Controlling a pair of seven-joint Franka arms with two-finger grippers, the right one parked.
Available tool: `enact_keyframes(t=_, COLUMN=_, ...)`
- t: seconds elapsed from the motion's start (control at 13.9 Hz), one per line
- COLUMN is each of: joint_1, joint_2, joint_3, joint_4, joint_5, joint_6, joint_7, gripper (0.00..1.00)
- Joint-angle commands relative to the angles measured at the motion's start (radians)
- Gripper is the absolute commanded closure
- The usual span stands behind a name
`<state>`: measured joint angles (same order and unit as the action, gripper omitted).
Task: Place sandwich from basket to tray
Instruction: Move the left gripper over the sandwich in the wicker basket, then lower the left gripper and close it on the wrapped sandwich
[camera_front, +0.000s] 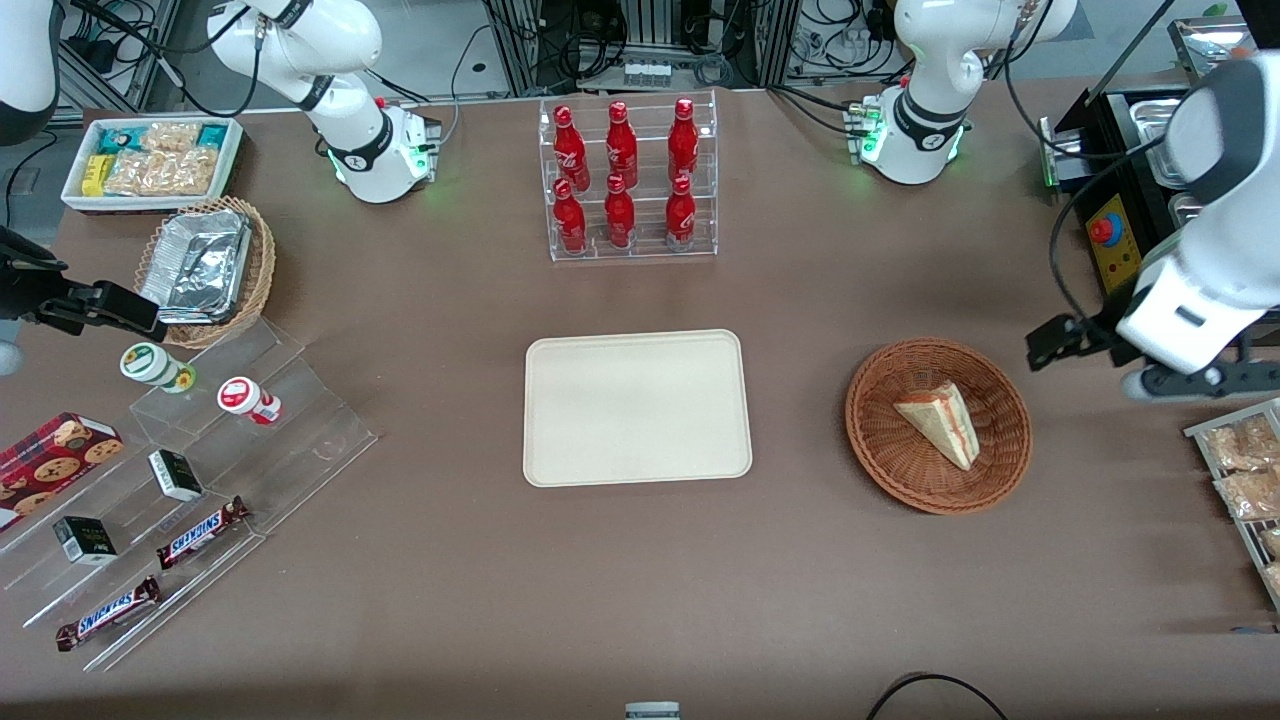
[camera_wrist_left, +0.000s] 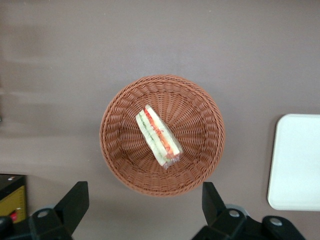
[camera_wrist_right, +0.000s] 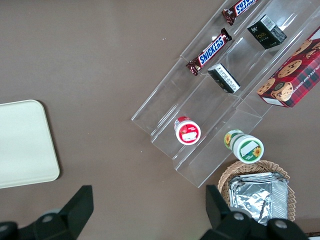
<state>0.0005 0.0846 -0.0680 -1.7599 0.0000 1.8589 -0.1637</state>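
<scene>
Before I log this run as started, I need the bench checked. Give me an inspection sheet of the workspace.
Surface: brown table, no spills seen.
Sandwich: sandwich lies in the basket, filling edge showing.
Tray: tray bare, beside the basket toward the parked arm's end.
Clutter: rack of red bottles farther from the front camera than the tray; foil containers, clear stepped stand with chocolate bars, cookie box and snack bin toward the parked arm's end.
Gripper: gripper above the basket, fingers open, holding nothing.
Cables: black cable at the table edge nearest the front camera.
Surroundings: metal pans and snack packets at the working arm's end.
</scene>
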Motion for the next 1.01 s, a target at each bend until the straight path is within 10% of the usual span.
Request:
enact_keyframes(t=0.0, joint_1=-0.017, joint_2=-0.029, joint_3=-0.001, joint_4=-0.149, joint_5=0.015, joint_6=0.151, joint_7=-0.132, gripper=0.0)
enact_keyframes(t=0.94, joint_1=-0.054, joint_2=0.069, joint_3=-0.004, joint_4=-0.477, joint_5=0.02, joint_6=0.634, joint_7=-0.478, gripper=0.0)
